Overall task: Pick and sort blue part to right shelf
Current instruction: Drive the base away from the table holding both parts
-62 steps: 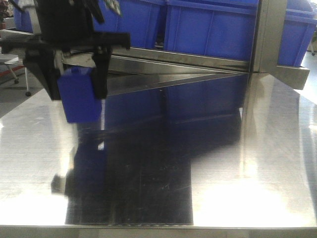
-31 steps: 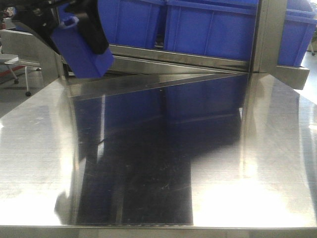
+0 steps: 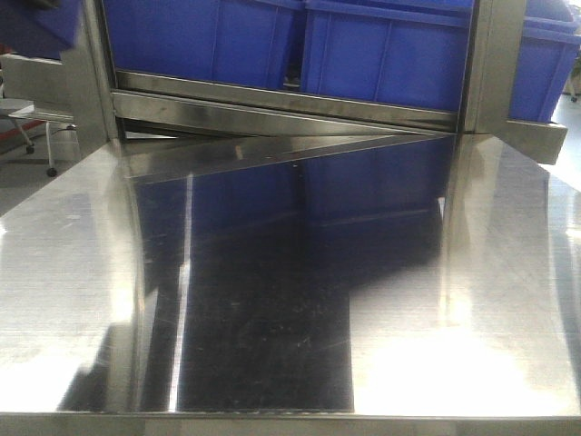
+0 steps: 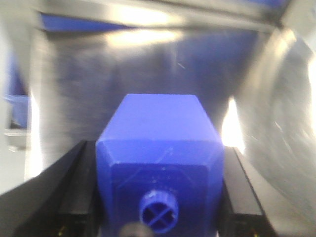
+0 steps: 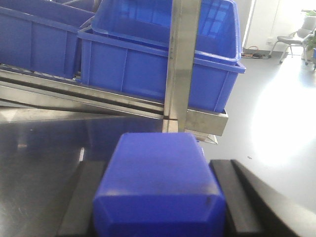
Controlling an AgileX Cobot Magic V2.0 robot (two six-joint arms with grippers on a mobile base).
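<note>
Well, L gripper [image 4: 158, 148] has its black fingers [image 4: 74, 192] clamped on both sides of the blue part [image 4: 158, 133], cap [image 4: 158, 212] w/ a moulded cross facing the wrist cam, body pointing out over the blurred steel table [image 4: 276, 138]; front cam catches only a blue scrap [image 3: 36, 23] in its top-left corner, too cropped to ID. R gripper [image 5: 158, 168] has its own fingers [image 5: 81, 197] pinched on another blue block [image 5: 158, 182], held level and aimed at the right shelf [image 5: 207, 121], w/ front rail [image 5: 74, 91] and blue bins [image 5: 148, 74] just ahead, upright post [image 5: 180, 59] dead centre.
</note>
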